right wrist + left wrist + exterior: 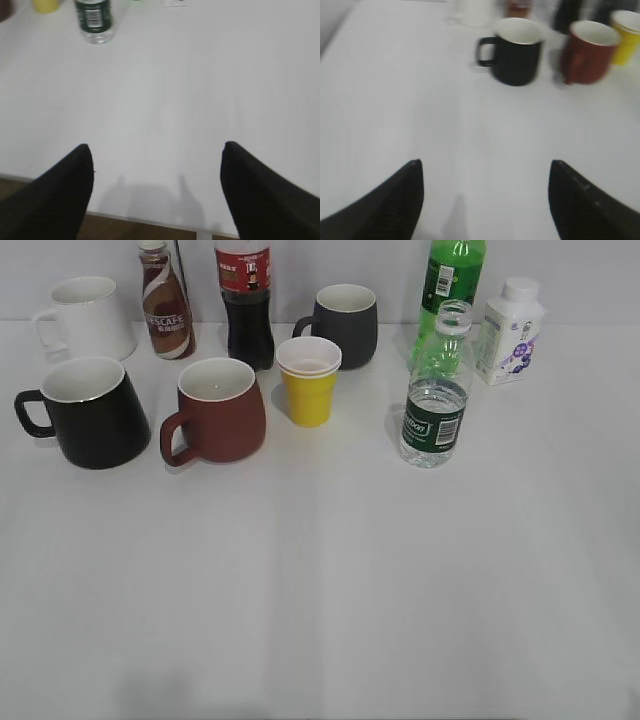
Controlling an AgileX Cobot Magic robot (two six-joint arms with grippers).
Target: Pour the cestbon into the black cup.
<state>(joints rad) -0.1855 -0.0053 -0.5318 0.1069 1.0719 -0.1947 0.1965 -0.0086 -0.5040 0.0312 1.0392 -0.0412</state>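
Observation:
The cestbon (436, 395) is a clear ribbed bottle with a dark green label, uncapped, standing upright right of centre; its lower part shows in the right wrist view (94, 19). The black cup (92, 412) stands at the left with its handle to the left, white inside; it also shows in the left wrist view (516, 51). My left gripper (485, 170) is open and empty above the bare table, well short of the cup. My right gripper (157, 152) is open and empty over the table's front edge. Neither gripper shows in the exterior view.
A brown-red mug (217, 410), a yellow cup (308, 380), a dark grey mug (343, 324), a white mug (88, 318), a coffee bottle (165, 302), a cola bottle (246, 302), a green soda bottle (452, 280) and a white milk bottle (510, 332) stand along the back.

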